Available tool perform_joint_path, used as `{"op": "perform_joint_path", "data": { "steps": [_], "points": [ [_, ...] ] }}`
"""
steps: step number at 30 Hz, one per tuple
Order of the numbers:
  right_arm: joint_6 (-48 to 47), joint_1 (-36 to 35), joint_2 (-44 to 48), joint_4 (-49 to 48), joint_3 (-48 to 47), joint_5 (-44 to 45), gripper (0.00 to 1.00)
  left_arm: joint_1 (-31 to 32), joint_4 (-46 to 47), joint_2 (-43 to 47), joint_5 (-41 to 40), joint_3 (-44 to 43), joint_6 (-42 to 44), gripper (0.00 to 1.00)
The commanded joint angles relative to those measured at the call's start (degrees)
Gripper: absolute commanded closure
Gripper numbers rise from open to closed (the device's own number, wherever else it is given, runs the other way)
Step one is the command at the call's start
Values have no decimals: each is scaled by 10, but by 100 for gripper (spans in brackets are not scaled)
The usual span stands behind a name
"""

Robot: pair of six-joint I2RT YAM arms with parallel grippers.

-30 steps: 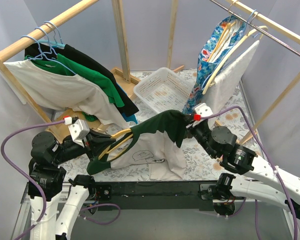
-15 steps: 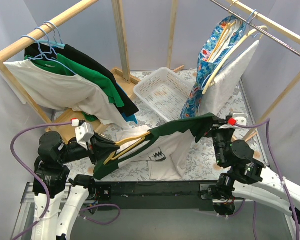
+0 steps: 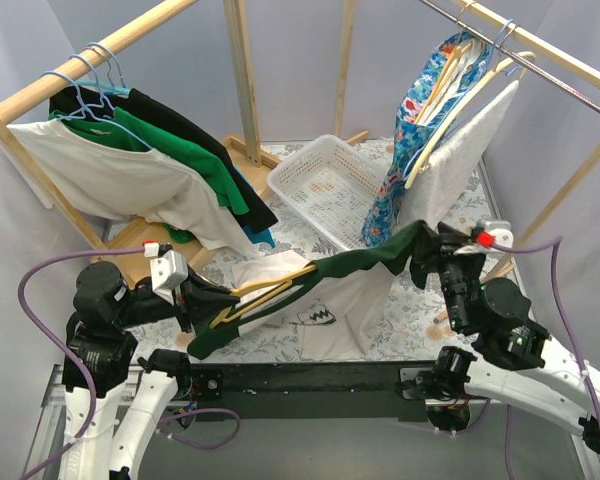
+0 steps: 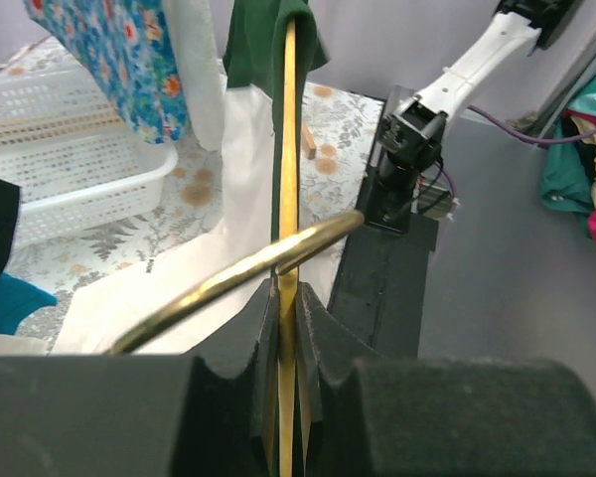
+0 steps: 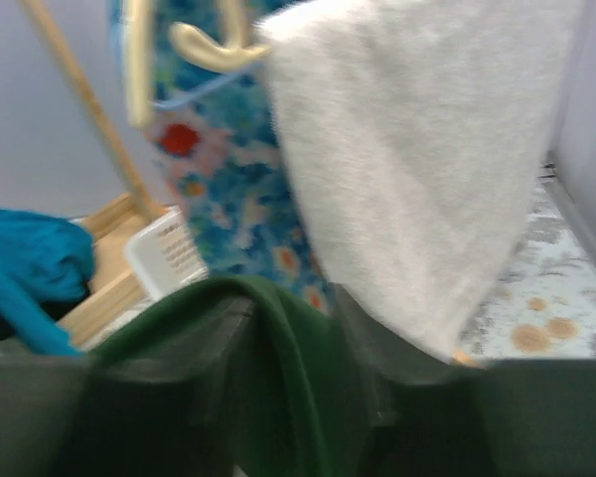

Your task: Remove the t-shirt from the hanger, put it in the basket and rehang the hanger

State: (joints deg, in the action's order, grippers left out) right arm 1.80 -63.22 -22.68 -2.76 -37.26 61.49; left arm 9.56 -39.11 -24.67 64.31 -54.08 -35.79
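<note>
1. Green t-shirt (image 3: 365, 262): soft, light and stretchy, I judge. It hangs pulled tight across the middle of the top view, so hold it by a bunched edge.
2. Wooden hanger (image 3: 268, 286): stiff, at the shirt's left end.
3. Left gripper (image 3: 202, 298): jaws pressed together on the hanger.
4. Right gripper (image 3: 435, 250): cloth lies between its jaws, but you cannot tell if they pinch it.
5. Compared with one second ago, the right gripper is further right and the shirt is drawn longer.

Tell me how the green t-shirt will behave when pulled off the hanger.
Probably floppy, though the green t-shirt is pulled tight between the hanger and right gripper. It may snag, since cloth wraps the hanger's arm.
</note>
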Motion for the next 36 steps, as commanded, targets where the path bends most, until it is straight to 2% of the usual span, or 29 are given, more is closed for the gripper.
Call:
{"op": "perform_joint_path", "data": {
  "steps": [1,3,8,11,15,22,25,27,28,29,31,32,34,36],
  "points": [
    [-16,9,-95,98,-131,-138,38,0,11,-17,-58,-30,-9,100],
    [-31,9,-149,153,-163,-192,29,1,17,-18,-76,-30,-12,100],
    [-70,9,-181,178,-200,-347,22,1,23,-7,-126,-23,-22,100],
    [-83,9,-185,193,-206,-410,20,1,24,0,-140,-18,-24,100],
    [-89,9,-199,195,-199,-437,20,1,23,4,-136,-17,-27,100],
    [-92,9,-227,159,-171,-425,25,1,11,8,-107,-25,-26,100],
    [-99,10,-240,130,-160,-394,32,1,5,9,-91,-25,-24,100],
    [-102,14,-247,114,-157,-380,43,0,4,15,-91,-25,-25,100],
    [-102,15,-254,112,-157,-379,50,1,3,16,-92,-24,-26,100],
    [-100,18,-256,111,-156,-379,65,1,0,17,-94,-23,-26,100],
    [-95,26,-259,113,-153,-373,81,1,-2,19,-96,-23,-25,100],
    [-91,28,-259,114,-151,-368,93,1,-3,18,-98,-23,-25,100],
    [-83,35,-253,121,-149,-348,99,1,-6,19,-110,-20,-24,100],
    [-74,39,-246,124,-142,-325,99,1,-12,19,-112,-16,-22,100]
  ]
}}
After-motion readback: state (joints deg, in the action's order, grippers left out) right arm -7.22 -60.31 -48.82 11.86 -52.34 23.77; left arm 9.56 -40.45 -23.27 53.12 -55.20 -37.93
